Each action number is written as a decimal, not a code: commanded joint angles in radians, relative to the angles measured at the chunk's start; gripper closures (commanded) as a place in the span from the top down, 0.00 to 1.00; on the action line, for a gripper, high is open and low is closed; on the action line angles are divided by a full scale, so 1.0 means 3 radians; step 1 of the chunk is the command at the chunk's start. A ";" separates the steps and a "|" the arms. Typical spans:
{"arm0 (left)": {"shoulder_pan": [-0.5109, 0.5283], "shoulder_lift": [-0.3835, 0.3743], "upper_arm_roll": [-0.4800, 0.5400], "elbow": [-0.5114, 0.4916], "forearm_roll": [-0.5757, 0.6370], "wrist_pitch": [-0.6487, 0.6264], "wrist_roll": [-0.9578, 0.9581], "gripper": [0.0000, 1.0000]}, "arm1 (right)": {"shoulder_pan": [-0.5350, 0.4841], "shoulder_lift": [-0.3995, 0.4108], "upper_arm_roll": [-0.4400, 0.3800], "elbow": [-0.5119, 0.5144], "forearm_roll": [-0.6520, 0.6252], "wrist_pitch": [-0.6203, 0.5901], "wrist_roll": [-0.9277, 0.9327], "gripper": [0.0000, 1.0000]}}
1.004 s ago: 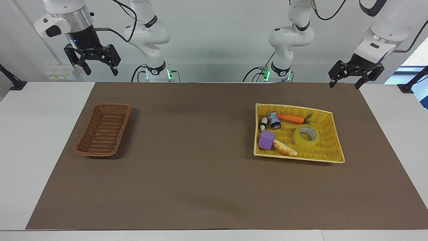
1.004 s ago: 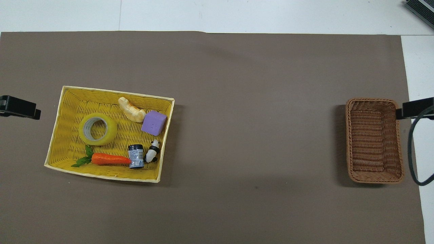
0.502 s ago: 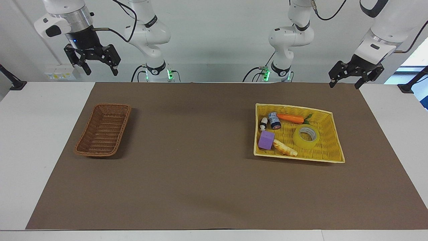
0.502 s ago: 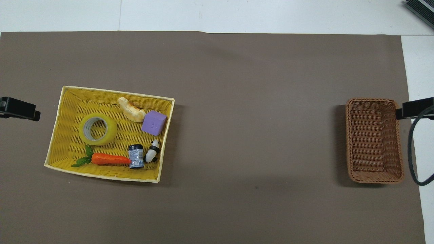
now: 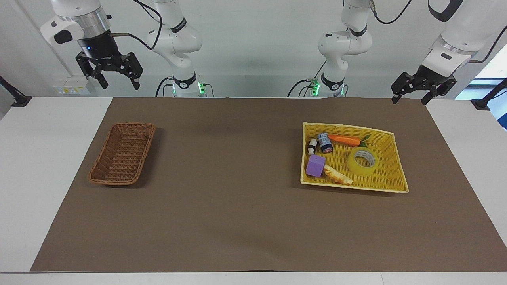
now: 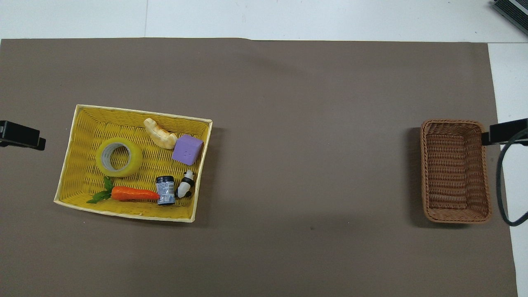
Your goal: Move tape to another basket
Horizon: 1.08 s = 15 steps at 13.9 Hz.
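Tape (image 5: 363, 161) lying flat in the yellow basket (image 5: 398, 174) at the left arm's end of the worktop (image 5: 237, 221), core ring up, beside a carrot (image 5: 344, 139), a small labelled can (image 5: 325, 143) whose print cannot be read, a panda figure (image 5: 312, 146), a purple block (image 5: 315, 165) and a bread piece (image 5: 337, 175); brown wicker basket (image 5: 122, 153) well apart at the right arm's end; left gripper (image 5: 410, 95) raised over the worktop's edge near the yellow basket, jaws spread, holding nothing; right gripper (image 5: 117, 81) up above the brown basket's end, jaws spread too.

text: none legible | small can (image 6: 165, 190): label print too small to read
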 commanded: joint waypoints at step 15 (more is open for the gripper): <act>0.0135 -0.0085 -0.0027 -0.0900 -0.0006 0.0889 0.0442 1.00 | -0.0035 0.0013 0.0021 0.0042 0.0034 -0.0068 -0.0012 1.00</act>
